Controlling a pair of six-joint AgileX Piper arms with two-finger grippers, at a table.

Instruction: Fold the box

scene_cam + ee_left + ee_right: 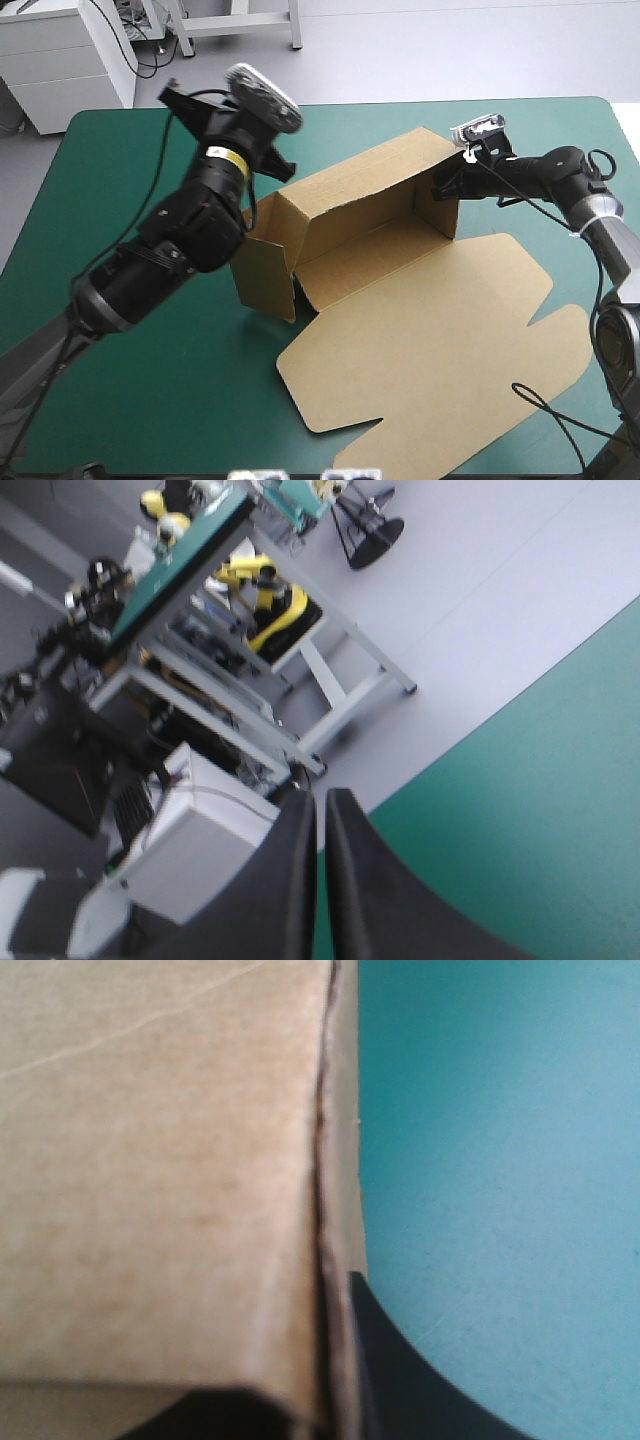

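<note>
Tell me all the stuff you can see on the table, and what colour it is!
box: one, brown, in the middle of the table; walls stand up on its far part, and the lid lies flat toward the near right.
table cover: one, teal-green, under the box.
left gripper: one, black fingers, shut with nothing between them, raised and pointing out past the table's edge.
right gripper: one, black fingers, shut on the box at its right end wall.
</note>
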